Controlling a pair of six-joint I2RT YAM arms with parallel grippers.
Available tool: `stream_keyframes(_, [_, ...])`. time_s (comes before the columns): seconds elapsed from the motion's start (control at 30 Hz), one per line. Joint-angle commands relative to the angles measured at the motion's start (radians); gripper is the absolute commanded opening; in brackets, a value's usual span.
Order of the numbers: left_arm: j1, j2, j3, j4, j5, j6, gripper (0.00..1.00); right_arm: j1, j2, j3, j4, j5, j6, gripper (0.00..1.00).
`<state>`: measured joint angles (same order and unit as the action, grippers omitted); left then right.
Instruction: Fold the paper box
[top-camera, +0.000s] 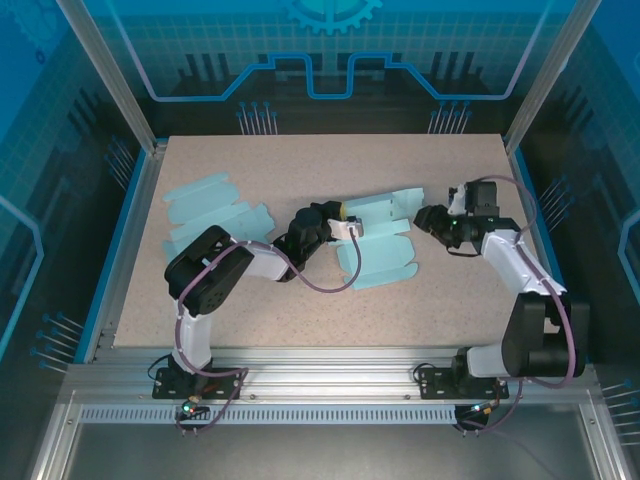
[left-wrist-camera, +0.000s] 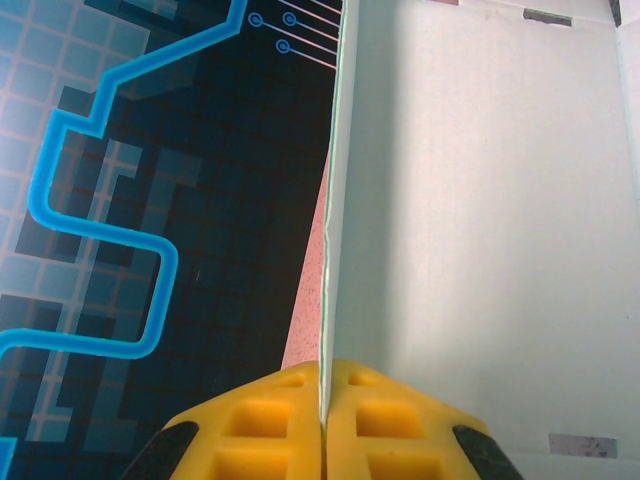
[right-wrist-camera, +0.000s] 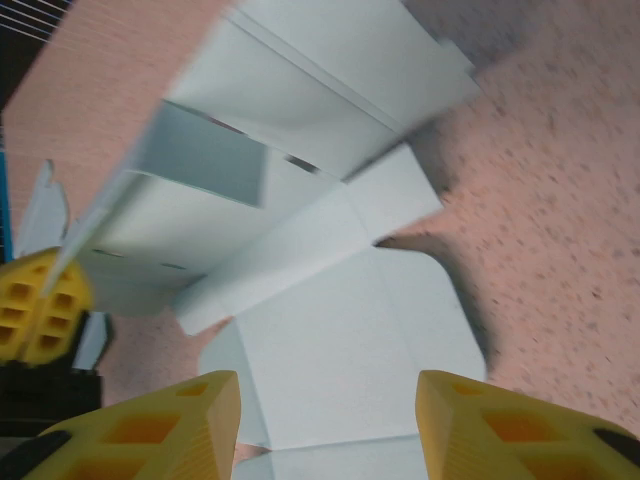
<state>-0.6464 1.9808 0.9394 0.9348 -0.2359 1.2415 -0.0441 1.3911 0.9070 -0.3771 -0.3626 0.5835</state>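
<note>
The paper box (top-camera: 380, 245) is a pale teal die-cut sheet lying partly unfolded mid-table. My left gripper (top-camera: 346, 222) is at its left side, shut on a raised panel. In the left wrist view the yellow fingers (left-wrist-camera: 270, 420) pinch the thin edge of that upright panel (left-wrist-camera: 480, 230). My right gripper (top-camera: 431, 217) hovers at the box's right end, open. In the right wrist view its yellow fingers (right-wrist-camera: 190, 420) stand wide apart over a rounded flap (right-wrist-camera: 350, 340) without touching it. The left gripper's fingertips (right-wrist-camera: 40, 305) show at the far side of the sheet.
More flat teal box sheets (top-camera: 205, 212) lie at the table's left. Aluminium frame posts (top-camera: 110, 90) and blue walls enclose the speckled table (top-camera: 330, 310). A purple cable (top-camera: 320, 285) loops beside the left arm.
</note>
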Motion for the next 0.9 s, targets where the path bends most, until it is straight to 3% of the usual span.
stream_keyframes(0.0, [-0.005, 0.022, 0.012, 0.050, 0.021, 0.016, 0.00, -0.008, 0.067, -0.022, 0.017, -0.005, -0.033, 0.47])
stream_keyframes(0.17, [-0.005, 0.025, 0.010, 0.052, 0.017, 0.023, 0.00, -0.008, 0.196, -0.008, 0.097, -0.013, -0.045, 0.43])
stream_keyframes(0.5, [-0.004, 0.036, 0.018, 0.046, 0.018, 0.032, 0.00, 0.019, 0.402, 0.085, 0.237, -0.033, -0.041, 0.45])
stream_keyframes(0.87, [-0.005, 0.041, 0.028, 0.035, 0.020, 0.027, 0.00, 0.046, 0.487, 0.100, 0.328, -0.047, 0.007, 0.46])
